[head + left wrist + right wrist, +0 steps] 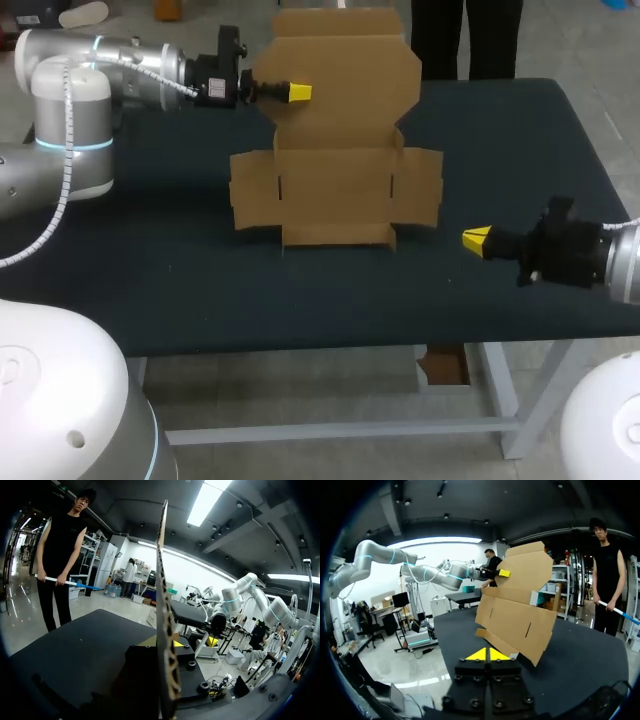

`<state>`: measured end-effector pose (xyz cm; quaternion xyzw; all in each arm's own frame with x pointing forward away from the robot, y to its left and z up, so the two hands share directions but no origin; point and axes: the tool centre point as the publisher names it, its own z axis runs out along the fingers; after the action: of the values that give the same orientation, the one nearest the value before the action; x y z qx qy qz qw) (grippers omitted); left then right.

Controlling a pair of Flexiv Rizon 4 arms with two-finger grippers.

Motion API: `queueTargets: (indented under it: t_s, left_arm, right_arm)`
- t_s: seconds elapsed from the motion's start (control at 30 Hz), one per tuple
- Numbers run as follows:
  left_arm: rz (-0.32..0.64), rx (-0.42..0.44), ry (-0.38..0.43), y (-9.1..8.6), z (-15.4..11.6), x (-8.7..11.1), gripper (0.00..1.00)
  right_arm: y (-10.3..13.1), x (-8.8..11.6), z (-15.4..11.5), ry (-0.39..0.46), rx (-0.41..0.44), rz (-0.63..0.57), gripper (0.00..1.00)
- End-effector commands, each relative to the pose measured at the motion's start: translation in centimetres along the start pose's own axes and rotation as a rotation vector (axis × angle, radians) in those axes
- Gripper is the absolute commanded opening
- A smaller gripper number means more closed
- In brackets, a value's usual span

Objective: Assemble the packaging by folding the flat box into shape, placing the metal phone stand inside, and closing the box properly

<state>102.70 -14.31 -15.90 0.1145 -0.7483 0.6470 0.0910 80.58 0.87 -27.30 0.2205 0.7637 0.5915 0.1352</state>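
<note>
The flat brown cardboard box is half raised. Its lower panels with side flaps hang tilted over the dark table, and its upper panel stands up toward the far edge. My left gripper is shut on the left edge of that upper panel. In the left wrist view the cardboard runs edge-on between the yellow tips of the left gripper. My right gripper is shut and empty, low over the table just right of the box, apart from it. From the right wrist the box lies ahead of my right gripper. No phone stand is in view.
The dark table stretches bare in front of the box and to both sides. Its front edge runs below the box, with the right arm coming in over the right edge.
</note>
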Motion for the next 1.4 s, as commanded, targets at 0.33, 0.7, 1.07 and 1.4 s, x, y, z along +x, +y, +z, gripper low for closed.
queueTargets:
  t_s: [0.33, 0.7, 1.07, 1.4]
  left_arm:
    - [0.035, 0.010, 0.023, 0.8, 0.0, -1.1, 0.00]
    - [0.100, 0.014, 0.010, 1.4, 0.2, -1.1, 0.00]
    - [0.136, 0.017, -0.016, 1.7, -0.1, -0.3, 0.00]
    - [0.164, 0.015, -0.022, 2.3, 0.0, 0.1, 0.00]
  right_arm:
    - [-2.1, 1.0, 2.7, 0.053, 0.022, 0.009, 0.00]
    - [-3.1, 2.0, 7.2, 0.111, 0.043, -0.001, 0.00]
    - [-3.7, 2.6, 9.9, 0.135, 0.056, 0.014, 0.00]
    - [-4.0, 2.8, 11.6, 0.107, 0.034, 0.067, 0.00]
